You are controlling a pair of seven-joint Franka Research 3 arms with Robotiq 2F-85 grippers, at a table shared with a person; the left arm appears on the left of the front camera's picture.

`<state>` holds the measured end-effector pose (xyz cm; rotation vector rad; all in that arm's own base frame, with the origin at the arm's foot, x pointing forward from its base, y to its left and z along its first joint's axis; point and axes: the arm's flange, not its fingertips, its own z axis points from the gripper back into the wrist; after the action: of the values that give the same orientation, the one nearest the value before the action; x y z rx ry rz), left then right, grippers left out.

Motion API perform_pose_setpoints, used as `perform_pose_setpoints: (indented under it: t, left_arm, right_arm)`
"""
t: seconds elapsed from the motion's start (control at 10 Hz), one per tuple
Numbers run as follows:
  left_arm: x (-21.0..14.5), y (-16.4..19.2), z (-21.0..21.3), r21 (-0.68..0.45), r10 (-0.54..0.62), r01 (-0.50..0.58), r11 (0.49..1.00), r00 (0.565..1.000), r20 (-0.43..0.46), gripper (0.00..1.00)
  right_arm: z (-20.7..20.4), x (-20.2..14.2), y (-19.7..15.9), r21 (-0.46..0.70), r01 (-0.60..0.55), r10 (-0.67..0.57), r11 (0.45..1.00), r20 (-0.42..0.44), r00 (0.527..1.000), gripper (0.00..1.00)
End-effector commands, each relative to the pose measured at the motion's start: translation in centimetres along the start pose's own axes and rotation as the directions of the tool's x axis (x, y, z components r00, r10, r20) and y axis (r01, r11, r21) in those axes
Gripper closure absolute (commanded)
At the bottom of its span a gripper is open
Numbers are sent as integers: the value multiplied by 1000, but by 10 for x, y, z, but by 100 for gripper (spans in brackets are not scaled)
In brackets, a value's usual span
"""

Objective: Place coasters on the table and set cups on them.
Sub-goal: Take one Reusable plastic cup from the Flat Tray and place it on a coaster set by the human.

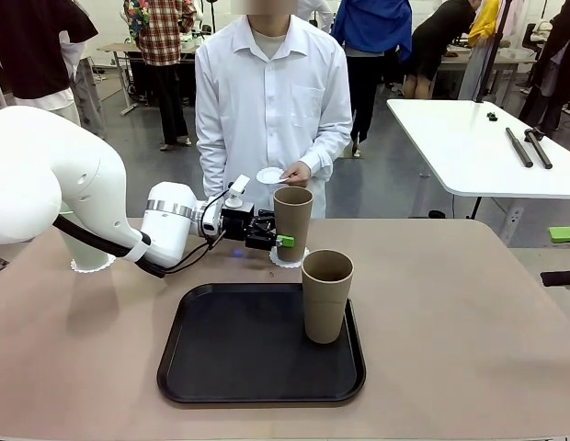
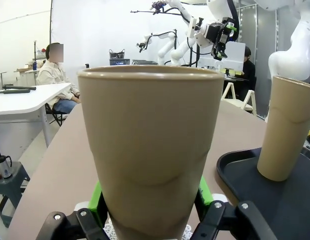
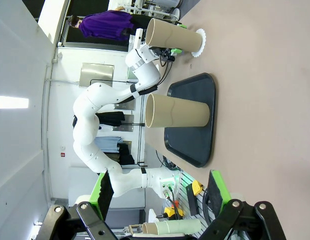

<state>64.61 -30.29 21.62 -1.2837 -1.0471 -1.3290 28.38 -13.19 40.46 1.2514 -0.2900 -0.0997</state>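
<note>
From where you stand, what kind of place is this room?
Probably a robotics lab or workshop: a white robot arm works at a beige table, a white table farther off carries tools, and several people stand around behind.

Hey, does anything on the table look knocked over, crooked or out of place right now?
Nothing is tipped or spilled. The tan cup in the left tool stands upright on its coaster. The only odd one is the other tan cup, on the black tray with no coaster.
</note>
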Motion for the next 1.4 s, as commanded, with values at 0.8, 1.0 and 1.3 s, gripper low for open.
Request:
perform_pose_setpoints:
  t: [0.8,1.0,1.3]
  left_arm:
    - [3,12,2,-9,48,-49,999,997,-59,0]
    - [4,12,3,-14,61,-63,998,994,-92,0]
    - [3,10,3,-39,60,-67,997,985,-164,0]
  right_arm:
    - [0,1,1,14,-2,2,1000,5,1000,0]
    - [0,1,1,14,-2,2,1000,5,1000,0]
    - [0,1,1,14,-2,2,1000,5,1000,0]
